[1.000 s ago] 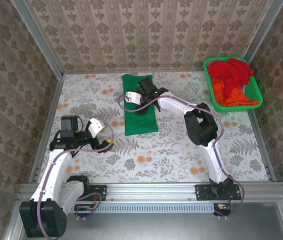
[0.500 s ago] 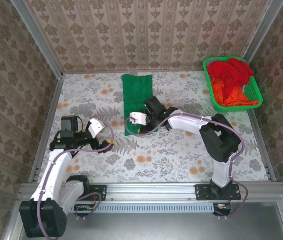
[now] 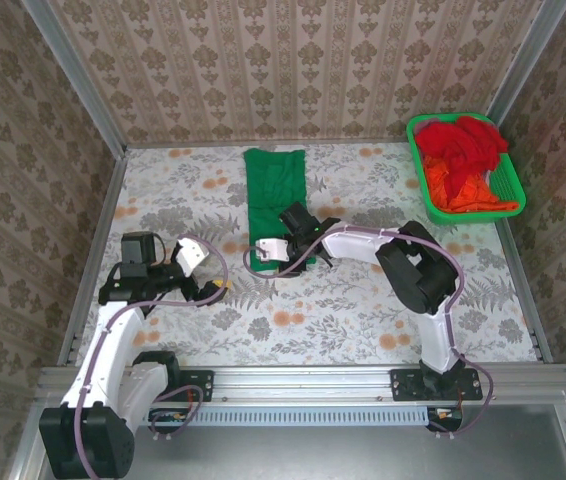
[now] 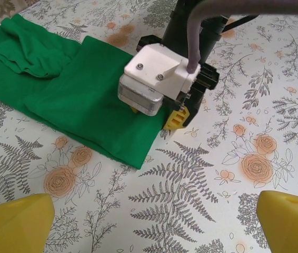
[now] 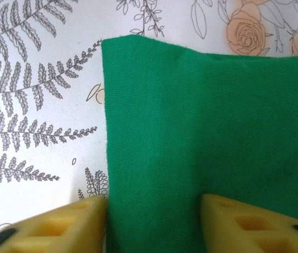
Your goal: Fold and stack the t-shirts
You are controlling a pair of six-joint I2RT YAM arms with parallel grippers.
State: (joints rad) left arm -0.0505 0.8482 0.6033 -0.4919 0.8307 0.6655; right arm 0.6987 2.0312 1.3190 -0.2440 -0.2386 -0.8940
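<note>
T-shirt, dark green (image 3: 275, 190): lay as a long folded strip in the middle of the flowered tabletop (image 3: 363, 310), running away from the arms. Had the right gripper (image 5: 153, 216) down on its near end, jaws half apart astride one edge with a band of cloth between the yellow fingers (image 5: 59, 224). Shared the tabletop with the left gripper (image 4: 151, 226), well apart to the left, jaws wide over bare pattern, and with a green basket (image 3: 509, 182) at the far right corner, heaped with red t-shirts (image 3: 463, 140) and orange t-shirts (image 3: 458, 192).

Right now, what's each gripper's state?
Left gripper: open, holding nothing.
Right gripper: open, astride an edge of the green t-shirt, not yet pinching.
</note>
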